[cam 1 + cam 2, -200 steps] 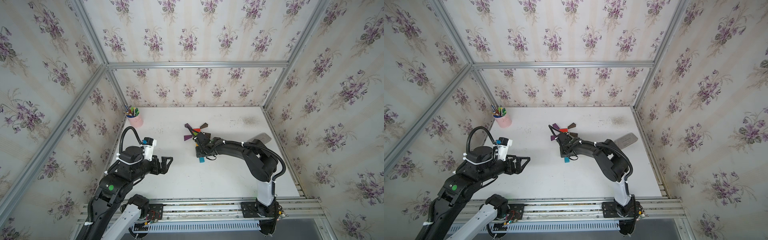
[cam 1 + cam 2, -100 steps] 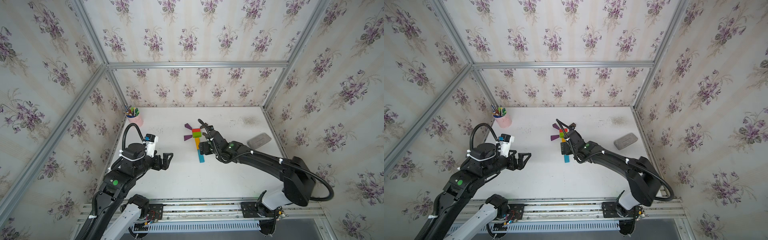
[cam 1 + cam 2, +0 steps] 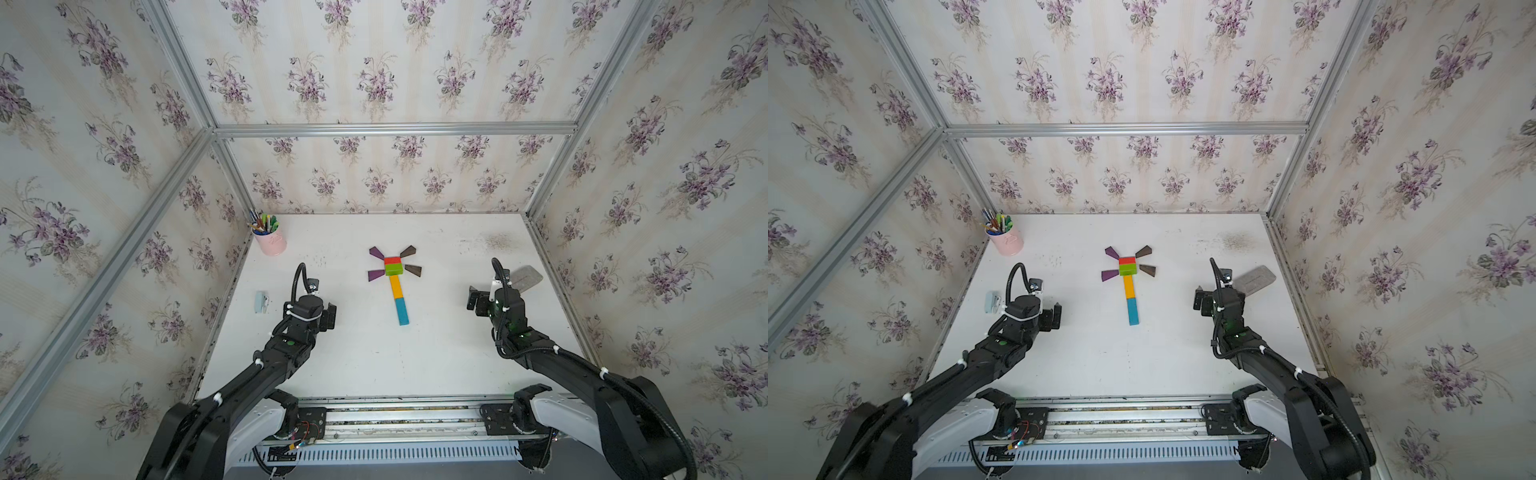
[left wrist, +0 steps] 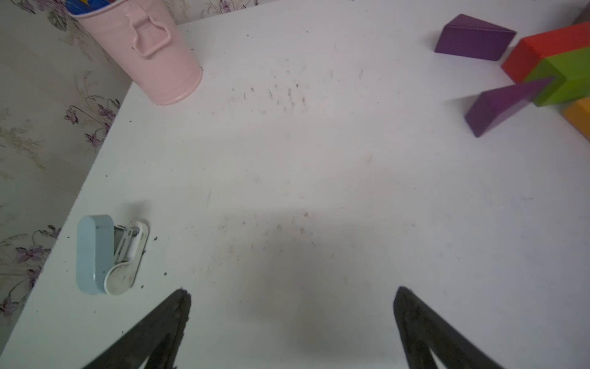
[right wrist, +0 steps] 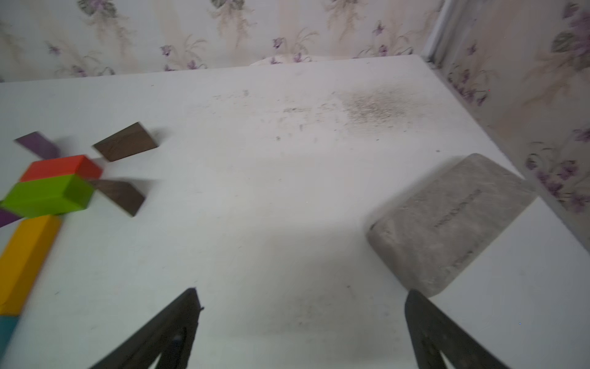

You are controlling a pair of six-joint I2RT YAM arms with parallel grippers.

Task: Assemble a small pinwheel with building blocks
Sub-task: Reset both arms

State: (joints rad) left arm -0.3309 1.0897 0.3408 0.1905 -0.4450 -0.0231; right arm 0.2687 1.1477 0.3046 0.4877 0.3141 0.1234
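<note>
**Pinwheel lies flat at mid-table; both grippers spread wide and empty**

The pinwheel [image 3: 394, 274] lies flat on the white table [image 3: 415, 365], between the two arms and well apart from both. Its hub is a red block [image 3: 392, 260] with a green block [image 3: 394, 269] touching its near side. From the green block an orange bar [image 3: 396, 286] runs toward the robot, and a blue bar [image 3: 402, 311] continues it end to end. This stem drifts slightly to the robot's right as it comes nearer.

Four wedges fan out from the hub with their narrow ends turned inward. The far purple wedge [image 3: 376, 252] and the near purple wedge [image 3: 375, 274] sit on the robot's left. The far brown wedge [image 3: 408, 251] and the near brown wedge [image 3: 414, 270] sit on its right. In the left wrist view the near purple wedge's tip reaches the green block, but whether they touch cannot be told.

The left gripper [image 4: 292, 290] is over bare table with its jaws wide apart and nothing between them. The right gripper [image 5: 301, 291] is the same, spread wide and holding nothing.

A pink cup [image 3: 271, 242] of pens stands in the far left corner. A light blue stapler [image 3: 261, 301] lies by the left edge, near the left gripper. A grey pad [image 3: 524, 278] lies by the right edge, just beyond the right gripper.
</note>
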